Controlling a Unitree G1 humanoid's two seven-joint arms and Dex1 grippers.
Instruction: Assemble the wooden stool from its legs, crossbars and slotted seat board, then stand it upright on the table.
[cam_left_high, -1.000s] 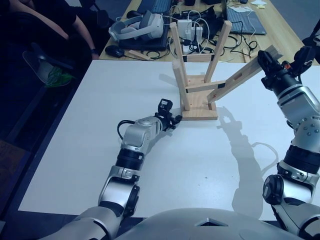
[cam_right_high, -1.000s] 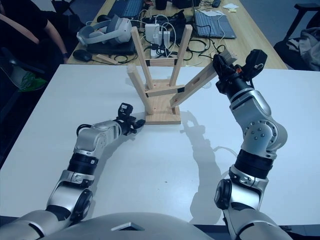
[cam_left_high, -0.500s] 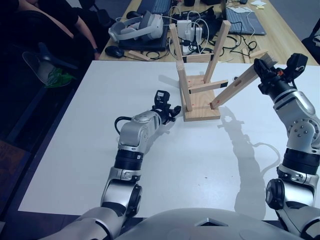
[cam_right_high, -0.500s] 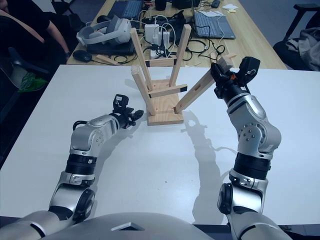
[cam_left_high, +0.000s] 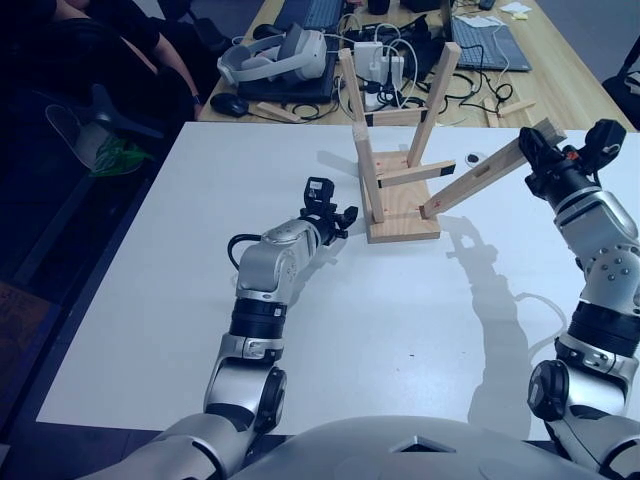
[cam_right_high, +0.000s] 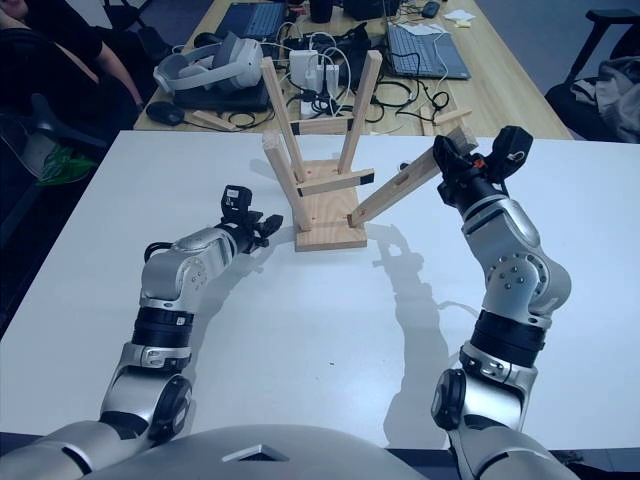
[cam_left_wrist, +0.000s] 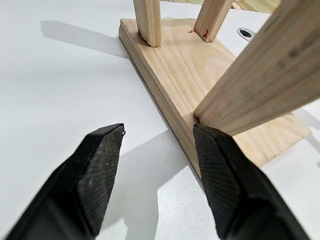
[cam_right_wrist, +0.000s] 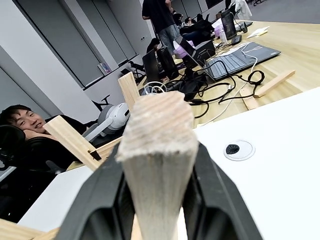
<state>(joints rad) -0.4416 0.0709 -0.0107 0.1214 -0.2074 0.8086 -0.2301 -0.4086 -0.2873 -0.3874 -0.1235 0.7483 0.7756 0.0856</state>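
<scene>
Found the stool (cam_left_high: 368, 172) inverted toward the far middle of the white counter (cam_left_high: 180, 300), seat board (cam_left_high: 405, 226) flat down, three legs (cam_left_high: 439, 90) pointing up, only the far two tied together by a crossbar. Found the fourth leg (cam_left_high: 480, 170) not upright. Lower end touching the seat board at its near right corner, long axis slanting up and away toward the robot's right, well off the line of the other three.

Confirmed right jaws pinching the free upper end of that leg, with both fingers (cam_right_wrist: 100, 200) pressed against the wood. Noted right arm (cam_left_high: 600, 215) raised, elbow bent, forearm running across the leg's slant.

Confirmed left jaws spread and holding nothing, low over the counter just beside the left edge of the seat board. One pad (cam_left_wrist: 220, 175) close against the board's edge below the nearest leg, the other on the bare-counter side. Unable to tell whether actually touching the board. Noted left arm (cam_left_high: 275, 262) stretched forward and low.

Judged step in hand: seating the last leg. Judged the coming move to turn on that slant: swing the upper end inward and up, toward the robot's left, pivoting on the foot at the board, until parallel with its neighbours. Judged the right arm alone placed for this. Left nearer the board, suited to bracing it against a skid or a tip.
</scene>
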